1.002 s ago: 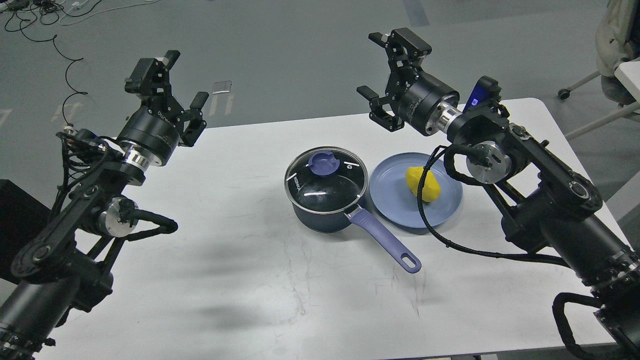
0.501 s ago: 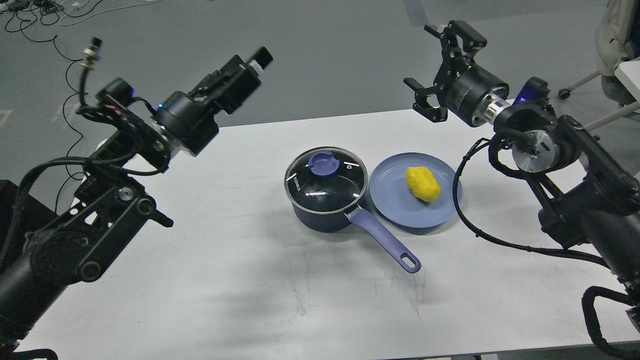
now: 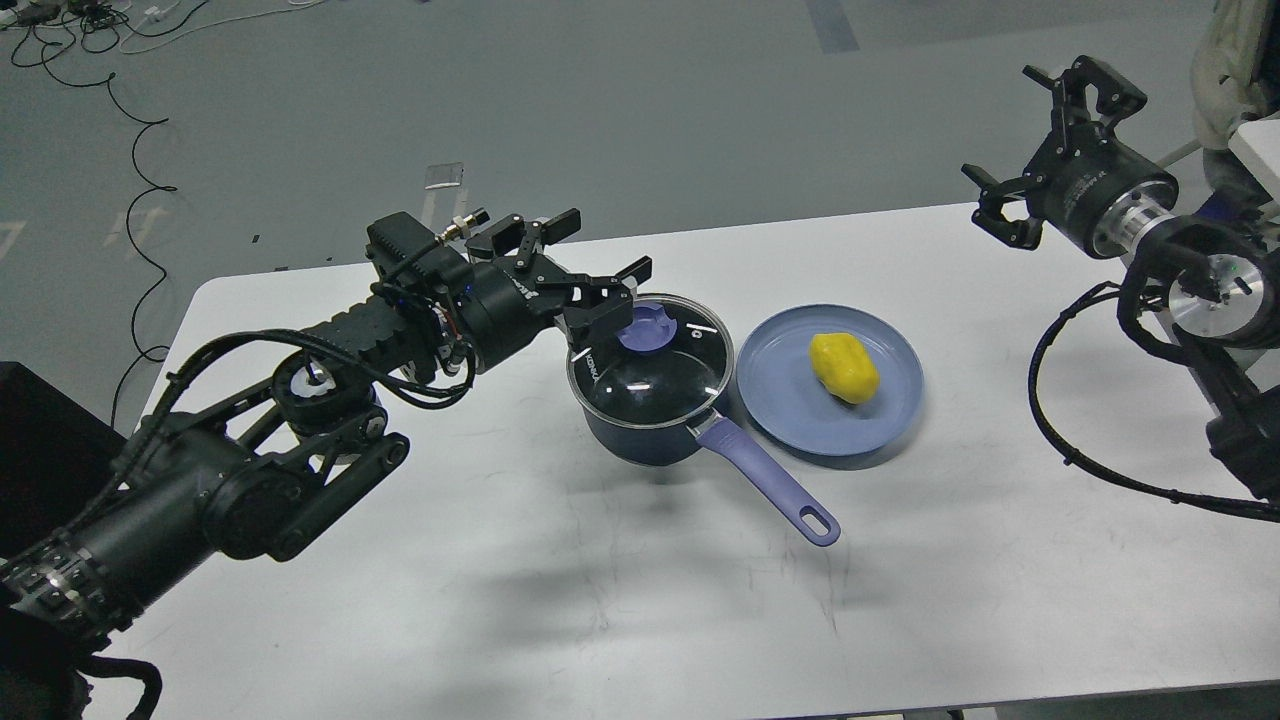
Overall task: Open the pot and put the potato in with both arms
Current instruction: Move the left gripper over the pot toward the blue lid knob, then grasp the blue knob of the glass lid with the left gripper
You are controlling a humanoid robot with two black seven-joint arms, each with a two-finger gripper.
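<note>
Your left tool (image 3: 590, 262) gapes wide beside the knob (image 3: 645, 327) of the lidded pot (image 3: 648, 390). Right tool (image 3: 1040, 140), also wide, hangs high, well apart. Potato (image 3: 844, 368) on plate (image 3: 790, 400).

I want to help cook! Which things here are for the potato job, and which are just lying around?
For the job: pot, glass lid, yellow potato, blue plate, left tool, right tool.

Just lying around: floor cables, chair.

Bright, even overhead light, pretty sharp all over; soft shadows smear the white table (image 3: 620, 600) (glare streaks on the glass lid (image 3: 650, 372)).
</note>
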